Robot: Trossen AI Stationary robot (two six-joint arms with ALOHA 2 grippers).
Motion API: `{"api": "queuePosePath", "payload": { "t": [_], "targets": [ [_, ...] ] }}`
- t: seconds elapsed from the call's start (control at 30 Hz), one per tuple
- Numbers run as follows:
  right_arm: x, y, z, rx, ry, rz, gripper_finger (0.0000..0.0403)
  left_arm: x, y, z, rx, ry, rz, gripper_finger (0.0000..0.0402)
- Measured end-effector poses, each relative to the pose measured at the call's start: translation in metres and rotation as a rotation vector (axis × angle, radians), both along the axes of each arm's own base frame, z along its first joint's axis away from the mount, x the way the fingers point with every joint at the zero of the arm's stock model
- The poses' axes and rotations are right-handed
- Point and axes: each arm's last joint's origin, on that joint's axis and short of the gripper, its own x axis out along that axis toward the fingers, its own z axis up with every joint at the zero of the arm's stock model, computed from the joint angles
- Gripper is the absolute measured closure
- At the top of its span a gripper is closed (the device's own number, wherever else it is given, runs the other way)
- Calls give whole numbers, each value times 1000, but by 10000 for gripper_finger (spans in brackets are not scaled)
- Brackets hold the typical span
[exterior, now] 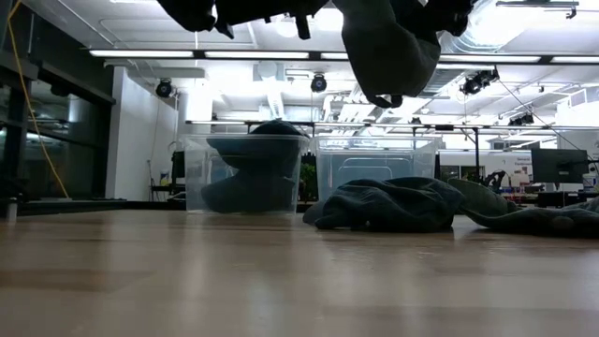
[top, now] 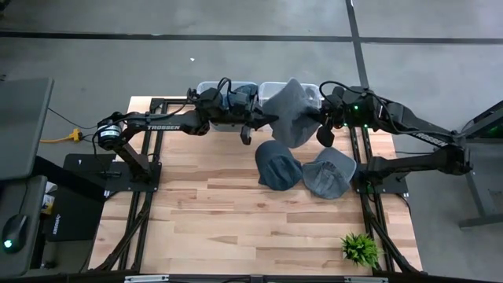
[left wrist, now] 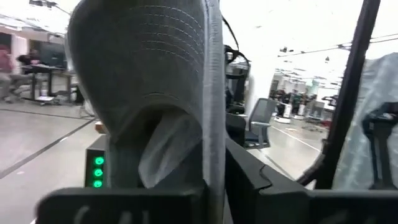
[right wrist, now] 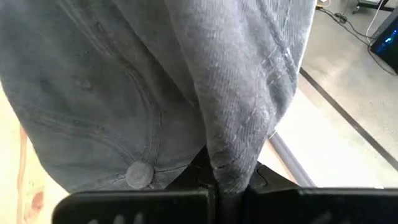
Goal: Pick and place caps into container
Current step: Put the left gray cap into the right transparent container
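Grey fabric hangs in the air between both arms: a slate cap (top: 291,112) is held up over the table, just in front of the two clear bins (top: 271,88) at the far edge. The right gripper (top: 324,126) pinches one side of it, and the left gripper (top: 253,127) grips its brim (fingers nearly together). Two more caps (top: 305,167) lie on the wooden table (top: 236,228) below, and another sits in the left bin.

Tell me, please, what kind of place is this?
Probably a robotics lab in a large open workshop: a wooden table on a concrete floor, ceiling strip lights, and desks with office chairs behind.
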Motion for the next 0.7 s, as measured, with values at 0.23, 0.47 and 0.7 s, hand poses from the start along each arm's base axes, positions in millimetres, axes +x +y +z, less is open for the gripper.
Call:
{"api": "queuePosePath", "payload": {
  "t": [0.23,0.47,0.7],
  "targets": [
    [0,0,0,-5,0,2,401,0,1,-1,30,2,27,286],
    [0,-1,0,-20,3,-20,402,-8,0,9,103,-28,51,171],
    [-2,-1,7,-35,-9,-35,402,-37,-5,41,204,-87,121,119]
  ]
}}
